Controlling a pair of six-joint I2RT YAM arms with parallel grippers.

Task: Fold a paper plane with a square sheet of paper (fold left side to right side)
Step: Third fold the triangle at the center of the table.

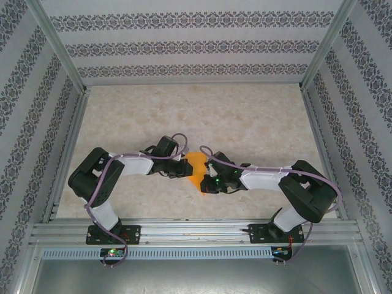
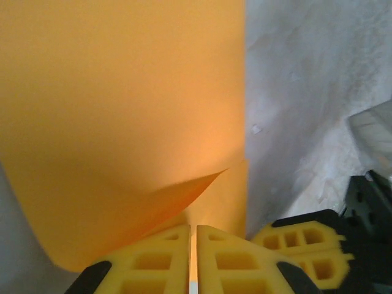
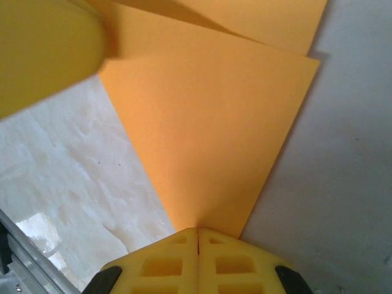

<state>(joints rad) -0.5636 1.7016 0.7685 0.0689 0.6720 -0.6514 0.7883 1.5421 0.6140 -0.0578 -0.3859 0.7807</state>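
On the left, the left gripper is reached in over the pale, marbled bench towards the middle. In its wrist view its yellow fingers are seen almost together, with just a thin slit between them. A curled flap of the square sheet of bright orange paper runs down into that slit, but the flap is not pinched yet.

In the middle, the sheet lies on the bench between the two grippers, nearer the arms than the far wall. From above it is seen as a small shape with sharp corners, not a full square. More than one layer is seen from the right wrist, so it is judged to be partly folded already. Part of it is lifted and bent, not flat.

On the right, the right gripper is reached in from the other side, just beside the left one. Its fingers are pressed tight together, and a pointed corner of the sheet is held between them.

The step in hand is judged to be the fold of the left side over to the right side. For the next move, the flap would need to be carried across by the left gripper until the edges match. The corner would need to be kept from slipping by the right gripper. Then the fold would need to be pressed flat.
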